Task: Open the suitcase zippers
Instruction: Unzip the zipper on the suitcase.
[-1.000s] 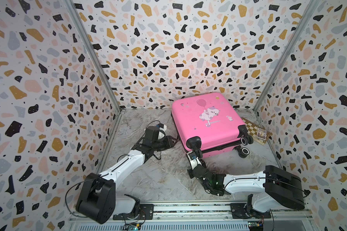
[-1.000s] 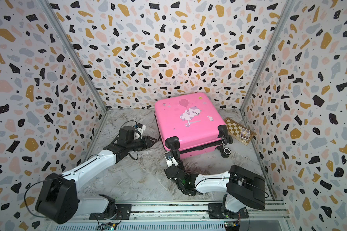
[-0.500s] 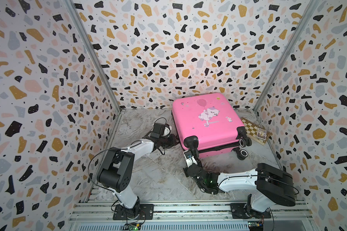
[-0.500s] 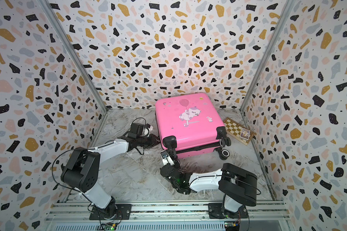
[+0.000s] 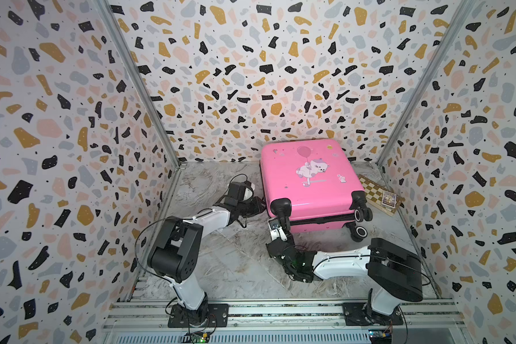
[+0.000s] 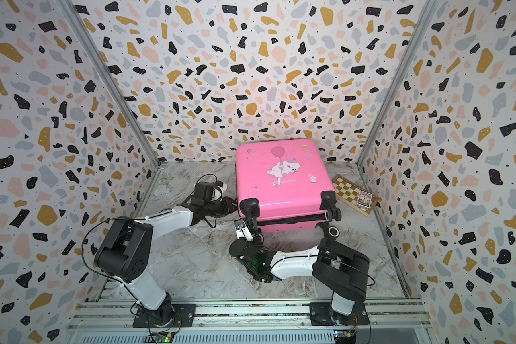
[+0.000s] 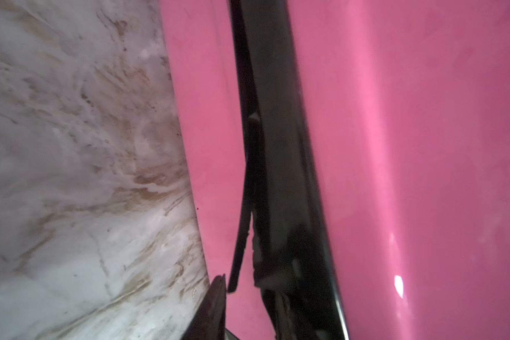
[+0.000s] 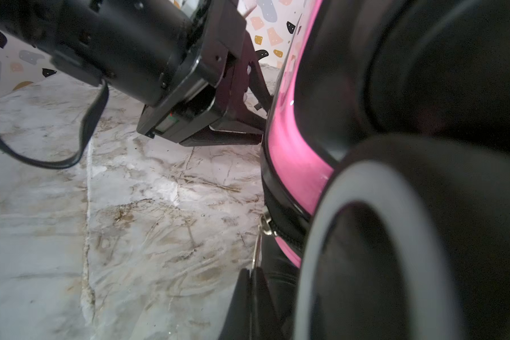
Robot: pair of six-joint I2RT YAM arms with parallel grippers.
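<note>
A: What has the right gripper (image 8: 252,275) got?
B: Its fingertips are pressed together on a thin metal pull (image 8: 258,250). The pull hangs from a slider on the zipper band (image 8: 280,206), at the near left corner of the suitcase (image 5: 310,184).
A: Anything crowding it?
B: A black wheel (image 8: 454,206) with a grey ring sits just beside it and fills much of the right wrist view.
A: And the left gripper (image 5: 260,206)?
B: Partly closed, with its tips against the case's left side wall, at the band. In the left wrist view a thin dark strip (image 7: 240,241) stands off the band's edge near one finger. I cannot tell whether it is actually pinched.
A: Where does the case sit?
B: At the back right of the marbled surface (image 5: 236,268), close to the rear wall. It lies flat with the cat print facing up.
A: Which way does it run?
B: Its long axis goes front to back, slightly skewed. The wheeled end faces the arm bases and the other end points at the rear wall. The band runs round the middle seam, level with the surface.
A: Neighbours?
B: A wooden chessboard (image 5: 376,192) lies just to its right by the side wall, with a small printed pack (image 5: 389,198) on it. The left arm's black cable (image 8: 84,129) loops down beside that arm's gripper.
</note>
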